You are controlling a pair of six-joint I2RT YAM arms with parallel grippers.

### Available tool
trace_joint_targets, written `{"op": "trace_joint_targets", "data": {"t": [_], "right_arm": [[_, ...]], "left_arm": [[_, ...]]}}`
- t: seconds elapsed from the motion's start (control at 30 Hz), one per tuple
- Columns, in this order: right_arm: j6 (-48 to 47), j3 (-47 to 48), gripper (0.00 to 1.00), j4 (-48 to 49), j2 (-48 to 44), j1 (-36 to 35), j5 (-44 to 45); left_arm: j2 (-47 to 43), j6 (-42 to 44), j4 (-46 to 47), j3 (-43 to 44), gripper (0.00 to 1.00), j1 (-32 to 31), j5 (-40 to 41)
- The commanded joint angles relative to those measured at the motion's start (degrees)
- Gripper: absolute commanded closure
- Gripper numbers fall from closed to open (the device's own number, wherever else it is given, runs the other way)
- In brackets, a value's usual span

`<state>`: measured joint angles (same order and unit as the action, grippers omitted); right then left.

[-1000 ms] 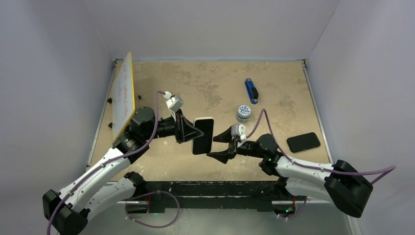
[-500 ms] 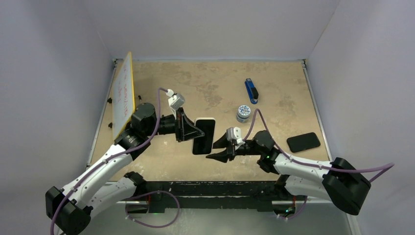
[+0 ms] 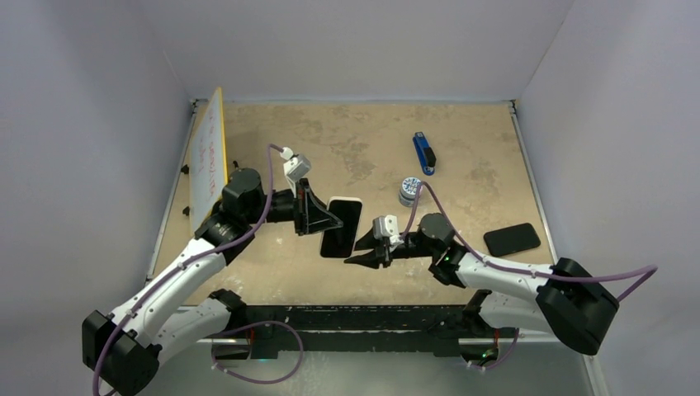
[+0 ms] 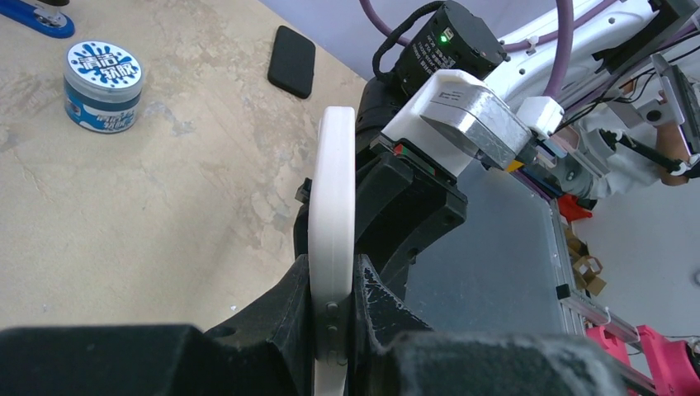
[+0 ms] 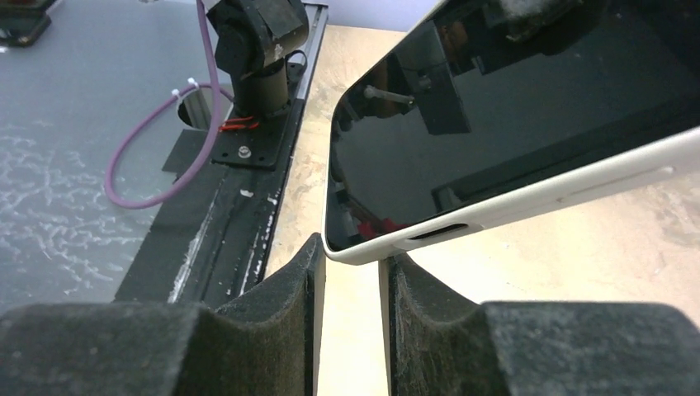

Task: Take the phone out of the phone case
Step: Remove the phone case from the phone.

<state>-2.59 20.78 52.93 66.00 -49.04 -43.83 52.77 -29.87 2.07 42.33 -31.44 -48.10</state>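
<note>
The left arm reaches rightward over the sandy tabletop. Its left pincer pinches the black-screened phone in its white plastic case, held upright above the table's middle. The right arm reaches leftward. The right pincer, jaws narrowly apart, sits at the phone's lower corner; I cannot tell if it grips.

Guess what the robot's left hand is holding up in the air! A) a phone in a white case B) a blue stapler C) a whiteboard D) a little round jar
A: the left hand is pinched shut on the edge of the phone in its white case, holding it on edge above the table.
</note>
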Motion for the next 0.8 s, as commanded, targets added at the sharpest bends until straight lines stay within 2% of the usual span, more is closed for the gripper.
{"op": "trace_joint_targets", "data": {"t": [0.0, 0.2, 0.5, 0.67, 0.77], "right_arm": [[-10.63, 2.26, 1.0, -1.11, 0.05, -0.16, -0.57], [-18.48, 3.91, 1.0, -6.12, 0.35, -0.14, 1.35], [-18.91, 4.85, 1.0, -6.75, 0.71, -0.19, 1.6], [-15.98, 1.75, 0.77, -3.3, -0.48, -0.18, -0.86], [-14.67, 0.75, 0.66, -2.08, -1.19, -0.18, -2.21]], "left_arm": [[0.5, -1.94, 5.53, 3.39, 1.0, 1.11, -2.18], [1.51, -2.15, 4.88, 3.57, 1.0, 1.32, -2.26], [0.43, -1.66, 3.83, 2.94, 1.0, 1.3, -1.34], [-2.54, 0.52, 1.14, 4.24, 1.0, 1.34, 2.15], [-2.59, 1.84, -0.36, 4.75, 1.0, 1.31, 2.26]]}}
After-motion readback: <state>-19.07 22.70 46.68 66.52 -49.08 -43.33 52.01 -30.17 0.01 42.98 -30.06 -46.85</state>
